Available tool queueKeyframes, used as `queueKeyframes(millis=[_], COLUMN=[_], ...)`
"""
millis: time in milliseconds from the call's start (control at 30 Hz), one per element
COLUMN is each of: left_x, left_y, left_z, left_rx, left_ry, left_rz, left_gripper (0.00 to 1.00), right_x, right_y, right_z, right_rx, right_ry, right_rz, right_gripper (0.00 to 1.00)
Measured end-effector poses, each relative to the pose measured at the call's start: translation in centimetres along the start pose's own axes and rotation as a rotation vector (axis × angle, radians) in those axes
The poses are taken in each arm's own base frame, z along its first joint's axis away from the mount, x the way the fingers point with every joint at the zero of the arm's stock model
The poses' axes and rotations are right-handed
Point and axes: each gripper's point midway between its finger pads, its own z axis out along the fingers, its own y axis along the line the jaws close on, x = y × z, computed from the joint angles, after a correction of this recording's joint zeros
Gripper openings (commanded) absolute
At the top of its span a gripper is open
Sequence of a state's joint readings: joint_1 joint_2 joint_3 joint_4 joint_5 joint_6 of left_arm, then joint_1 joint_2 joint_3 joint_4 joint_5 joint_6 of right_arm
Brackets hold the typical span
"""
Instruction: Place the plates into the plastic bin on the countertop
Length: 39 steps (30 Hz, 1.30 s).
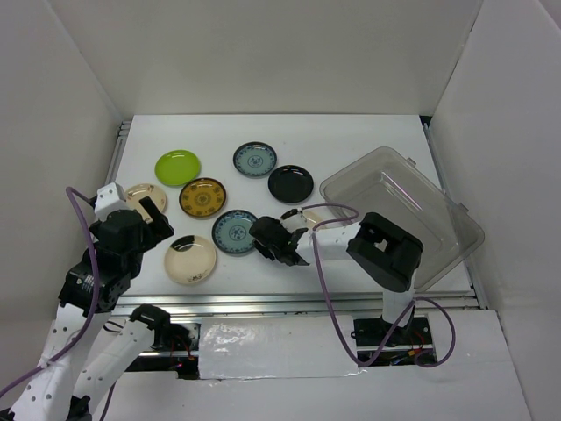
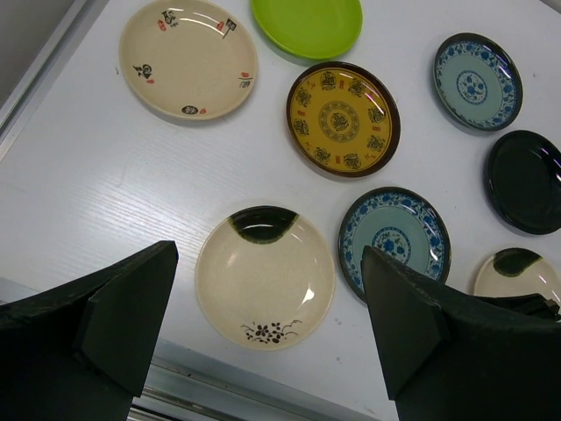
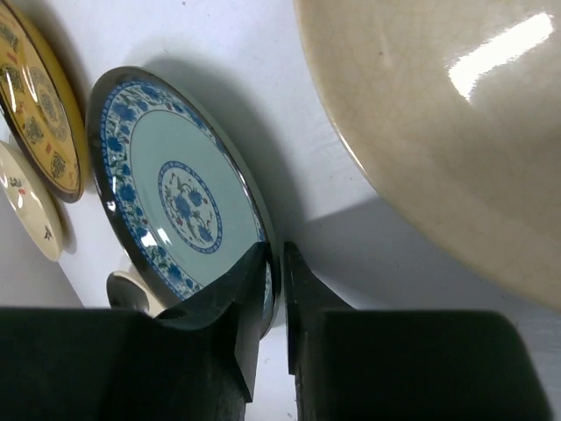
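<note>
Several small plates lie on the white countertop (image 1: 351, 140). My right gripper (image 1: 266, 240) is shut on the right rim of a blue-grey patterned plate (image 1: 232, 231); the right wrist view shows this plate (image 3: 175, 193) pinched between the jaws (image 3: 276, 263). A cream plate (image 1: 308, 216) lies just behind that gripper and fills the upper right of the right wrist view (image 3: 438, 132). My left gripper (image 2: 267, 263) is open above a cream plate with a dark mark (image 2: 265, 276), apart from it. The clear plastic bin (image 1: 421, 197) stands empty at the right.
Lime green (image 1: 178, 167), second blue-grey (image 1: 255, 160), black (image 1: 291, 183) and mustard (image 1: 202, 197) plates lie further back. Another cream plate (image 1: 140, 195) lies at the left by the left arm. White panels wall the table; a metal rail (image 1: 289, 303) runs along the front.
</note>
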State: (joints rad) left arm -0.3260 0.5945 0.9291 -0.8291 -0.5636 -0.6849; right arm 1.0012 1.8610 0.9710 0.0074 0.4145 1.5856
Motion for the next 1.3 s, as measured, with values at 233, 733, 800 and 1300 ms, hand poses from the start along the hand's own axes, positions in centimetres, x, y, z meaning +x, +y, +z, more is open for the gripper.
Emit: queueKeyframes(millis=[233, 733, 800, 1300], left_x=[0.0, 0.0, 0.0, 0.1], left_y=[0.0, 0.0, -0.1, -0.4], left_z=[-0.1, -0.1, -0.1, 0.0], left_rx=[0.002, 0.005, 0.008, 0.018], left_ry=[-0.003, -0.001, 0.002, 0.008], left_rz=[-0.002, -0.001, -0.001, 0.002], left_gripper=[0.99, 0.99, 0.99, 0.99], right_x=[0.2, -11.4, -16.2, -36.5], right_y=[0.3, 8.9, 7.9, -18.1], right_z=[-0.2, -16.0, -18.0, -17.9], right_rx=[-0.015, -0.403, -0.417, 0.121], right_ry=[0.010, -0.096, -0.186, -0.545], right_rz=[0.010, 0.019, 0.066, 0.341], right_gripper=[0.00, 0.00, 0.00, 0.00])
